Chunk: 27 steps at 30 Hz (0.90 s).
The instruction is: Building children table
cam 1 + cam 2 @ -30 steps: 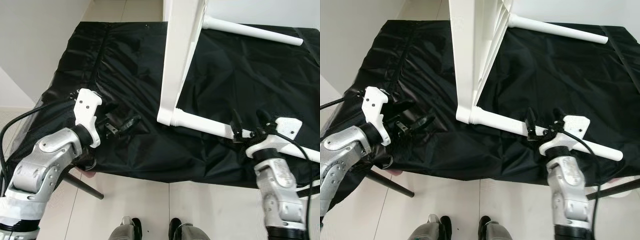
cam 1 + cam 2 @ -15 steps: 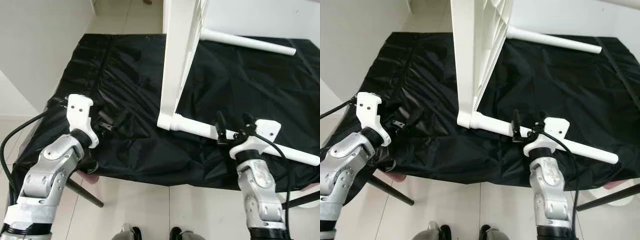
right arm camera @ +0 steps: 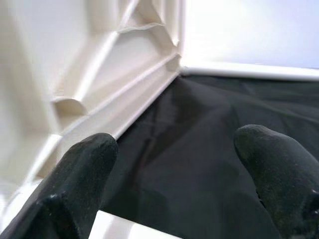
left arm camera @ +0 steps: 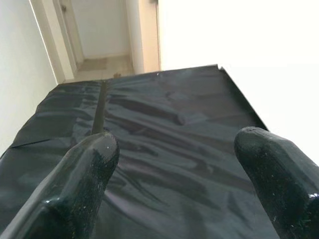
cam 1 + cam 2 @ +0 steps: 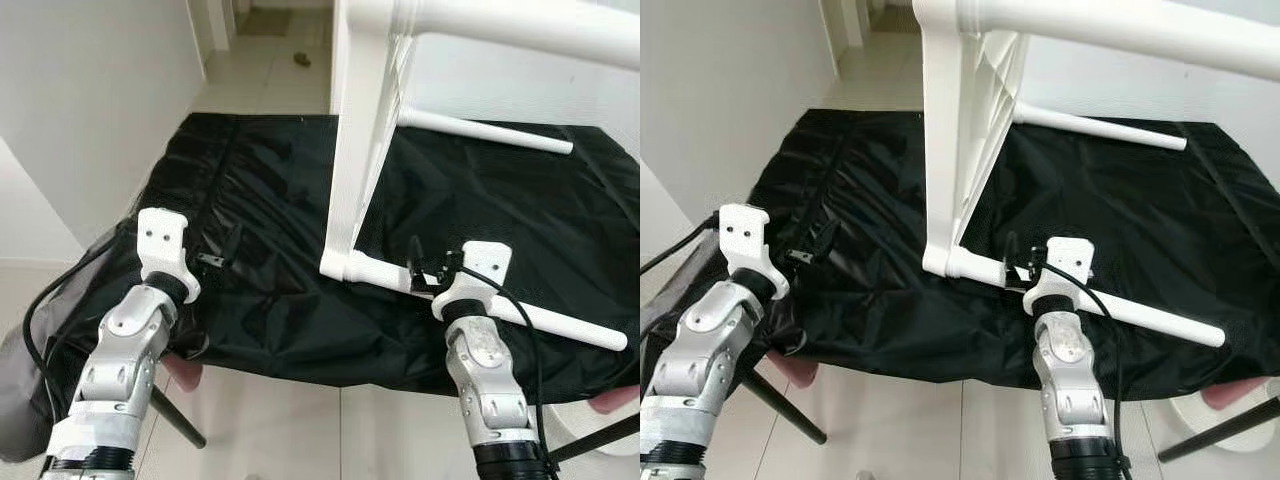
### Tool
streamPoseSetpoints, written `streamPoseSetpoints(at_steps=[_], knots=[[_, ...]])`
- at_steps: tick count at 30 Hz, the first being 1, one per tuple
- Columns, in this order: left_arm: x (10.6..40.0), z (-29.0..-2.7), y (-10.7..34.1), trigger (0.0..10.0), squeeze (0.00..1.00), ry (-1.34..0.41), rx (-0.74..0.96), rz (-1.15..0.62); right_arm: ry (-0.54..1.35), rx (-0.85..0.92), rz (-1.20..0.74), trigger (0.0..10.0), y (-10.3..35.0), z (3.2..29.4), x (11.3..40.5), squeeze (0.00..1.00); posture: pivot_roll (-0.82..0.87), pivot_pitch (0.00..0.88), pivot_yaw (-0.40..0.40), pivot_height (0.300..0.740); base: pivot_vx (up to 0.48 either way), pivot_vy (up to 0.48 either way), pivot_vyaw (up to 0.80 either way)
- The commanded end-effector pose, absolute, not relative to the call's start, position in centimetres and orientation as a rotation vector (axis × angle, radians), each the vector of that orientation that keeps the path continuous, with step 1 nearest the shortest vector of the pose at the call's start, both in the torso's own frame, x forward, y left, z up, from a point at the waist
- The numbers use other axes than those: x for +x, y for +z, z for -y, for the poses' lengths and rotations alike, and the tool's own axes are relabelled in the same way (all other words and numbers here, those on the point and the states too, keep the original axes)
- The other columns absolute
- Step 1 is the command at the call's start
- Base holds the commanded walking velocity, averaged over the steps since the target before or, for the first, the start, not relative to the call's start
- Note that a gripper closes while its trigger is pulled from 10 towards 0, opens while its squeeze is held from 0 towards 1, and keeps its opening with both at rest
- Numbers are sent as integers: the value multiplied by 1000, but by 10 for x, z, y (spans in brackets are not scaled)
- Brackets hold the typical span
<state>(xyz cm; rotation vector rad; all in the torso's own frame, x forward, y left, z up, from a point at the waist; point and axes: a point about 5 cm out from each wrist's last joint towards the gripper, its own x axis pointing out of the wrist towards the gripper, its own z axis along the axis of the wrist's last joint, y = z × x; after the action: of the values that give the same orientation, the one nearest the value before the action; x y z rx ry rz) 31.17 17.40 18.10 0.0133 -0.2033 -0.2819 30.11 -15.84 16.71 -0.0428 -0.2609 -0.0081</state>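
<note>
With legs already fitted, I had the white plastic children's table (image 5: 360, 150) on edge atop the black cloth (image 5: 260, 200), my right gripper (image 5: 428, 276) spread above one leg, my left gripper (image 4: 174, 164) released and empty.

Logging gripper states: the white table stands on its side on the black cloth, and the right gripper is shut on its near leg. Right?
Not shut: the right wrist view shows the right gripper open, fingers apart above the near leg. The white table does stand sideways on the black cloth.

Bare black cloth (image 5: 270, 190) lies open ahead of the left gripper (image 5: 222, 252). The white tabletop (image 5: 355, 150) stands on edge mid-table — its leg (image 5: 500, 310) crosses just before the right gripper (image 5: 430, 272).
</note>
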Motion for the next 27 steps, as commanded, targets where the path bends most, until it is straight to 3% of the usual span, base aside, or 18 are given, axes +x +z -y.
streamPoseSetpoints(at_steps=[1, 20, 27], knots=[[312, -180, 175, 10000, 0, -110, -20, 195, 1, -55, 267, 10000, 165, 156, 302, 0, 20, 15, 31, 740, 0, 0, 0], [305, -149, 164, 10000, 0, -211, 11, 223, 51, -108, 269, 10000, 160, 152, 302, 0, 20, 27, 0, 740, 0, 0, 0], [307, -146, 163, 10000, 0, -227, 14, 220, 54, -108, 268, 10000, 158, 149, 302, 0, 17, 22, 0, 740, 0, -259, 0]])
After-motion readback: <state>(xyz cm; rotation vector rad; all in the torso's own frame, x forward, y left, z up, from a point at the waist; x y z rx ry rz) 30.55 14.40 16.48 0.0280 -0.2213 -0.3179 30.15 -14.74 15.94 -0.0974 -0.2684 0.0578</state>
